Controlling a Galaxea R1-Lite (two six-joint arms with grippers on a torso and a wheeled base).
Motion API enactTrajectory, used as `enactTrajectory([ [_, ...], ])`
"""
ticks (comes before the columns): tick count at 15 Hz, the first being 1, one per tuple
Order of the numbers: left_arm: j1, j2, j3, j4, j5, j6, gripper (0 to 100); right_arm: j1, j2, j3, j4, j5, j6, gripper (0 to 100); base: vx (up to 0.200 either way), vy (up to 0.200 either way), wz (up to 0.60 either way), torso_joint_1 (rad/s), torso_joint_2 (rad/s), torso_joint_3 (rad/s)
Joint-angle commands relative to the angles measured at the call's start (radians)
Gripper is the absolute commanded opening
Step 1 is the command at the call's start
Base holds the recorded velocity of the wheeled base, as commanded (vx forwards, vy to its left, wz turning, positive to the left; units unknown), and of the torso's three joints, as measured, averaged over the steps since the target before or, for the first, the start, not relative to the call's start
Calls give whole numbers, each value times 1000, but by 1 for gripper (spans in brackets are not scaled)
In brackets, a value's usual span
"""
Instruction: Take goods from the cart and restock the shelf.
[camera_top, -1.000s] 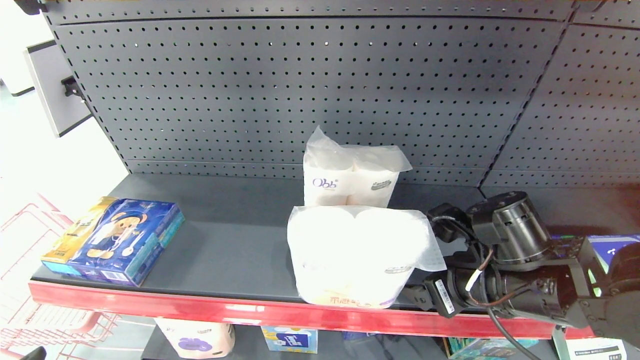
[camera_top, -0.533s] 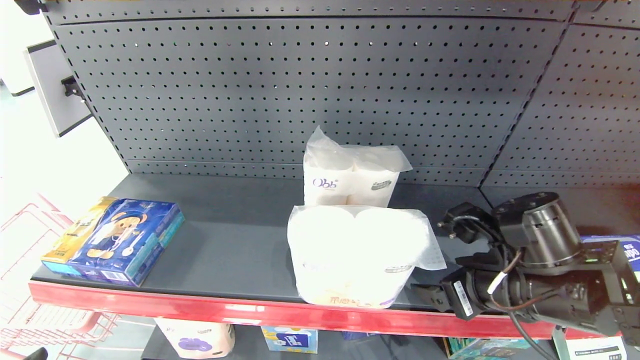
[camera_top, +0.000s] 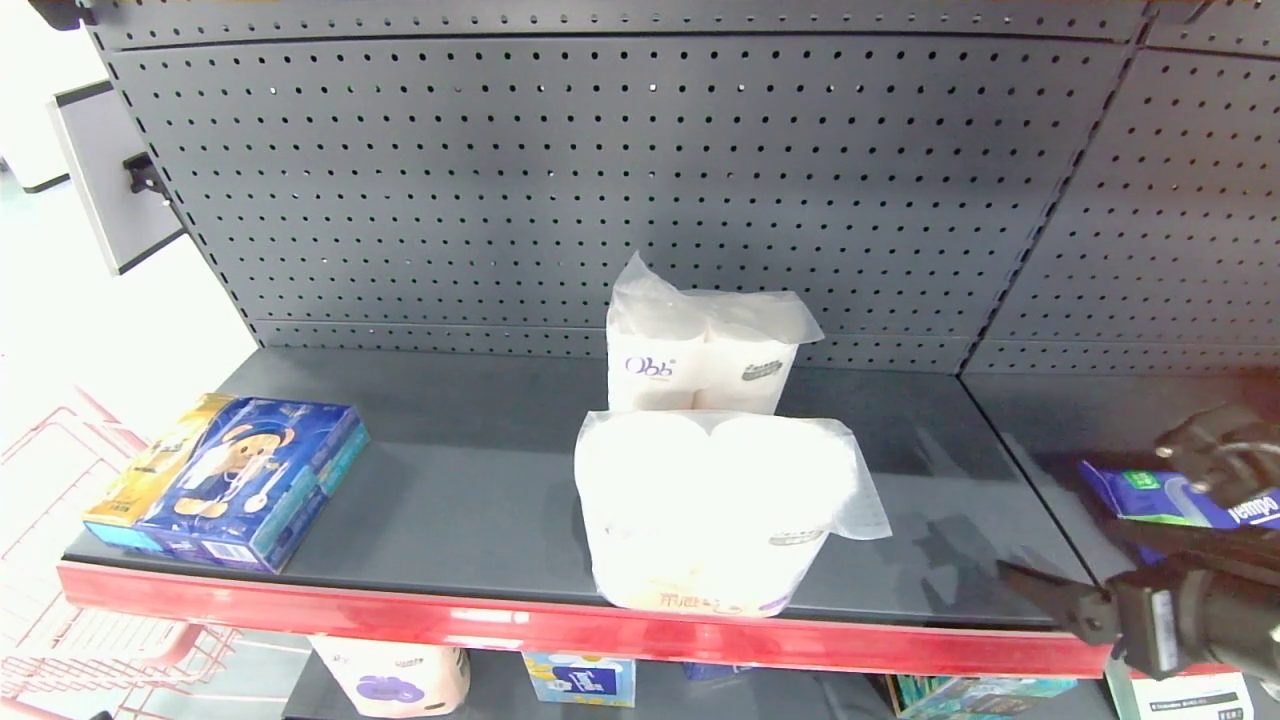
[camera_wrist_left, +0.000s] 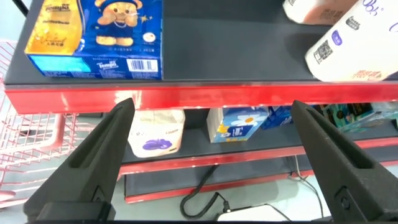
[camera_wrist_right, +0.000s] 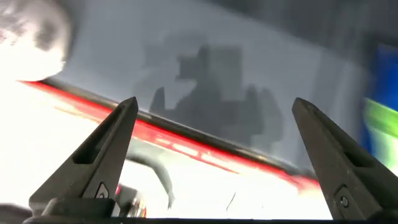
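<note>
Right arm pulls back to the right, clear of the white roll pack (camera_top: 715, 510), and the right gripper (camera_top: 1060, 560) is spread wide, holding nothing. That pack, soft and clear-wrapped with purple print low down, stands at the red front edge of the shelf (camera_top: 450, 500), just ahead of a second pack (camera_top: 700, 345). Down below the shelf front, the left gripper (camera_wrist_left: 212, 104) gapes wide too.

boxes (camera_top: 240, 480) left on shelf (camera_top: 470, 500), front pack (camera_top: 715, 510) before rear pack (camera_top: 700, 355)

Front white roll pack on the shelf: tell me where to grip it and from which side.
Probably grip the front pack across its side walls, coming from the open front; the rear pack blocks the back, and the loose wrap flap looks flimsy.
</note>
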Motion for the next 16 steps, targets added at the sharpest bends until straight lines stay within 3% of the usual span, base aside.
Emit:
enactTrajectory([
  [1,-1,-2,17,-2,-1,0,100,-172,-312,-17,157,1,-13,100,0,0,0,0,0,0],
  [3,-1,-28,44,-2,-9,0,100,-250,-482,-82,386,1,-13,100,0,0,0,0,0,0],
  [4,-1,-31,47,-2,-9,0,100,-258,-500,-90,412,0,-13,100,0,0,0,0,0,0],
  [5,-1,-71,80,1,-9,0,100,-313,-632,-120,615,4,-13,100,0,0,0,0,0,0],
  [6,-1,-92,93,3,-9,0,100,-322,-692,-116,671,6,-13,100,0,0,0,0,0,0],
  [9,-1,-126,105,6,-7,0,100,-332,-795,-93,720,0,-15,100,0,0,0,0,0,0],
  [11,-1,-129,108,6,-7,0,100,-395,-841,-93,792,1,-26,100,0,0,0,0,0,0],
  [13,-1,-145,125,7,-6,0,100,-441,-846,-83,806,6,-26,100,0,0,0,0,0,0],
  [16,0,-180,131,32,0,0,100,-442,-915,-27,805,9,-44,100,0,0,0,0,0,0],
])
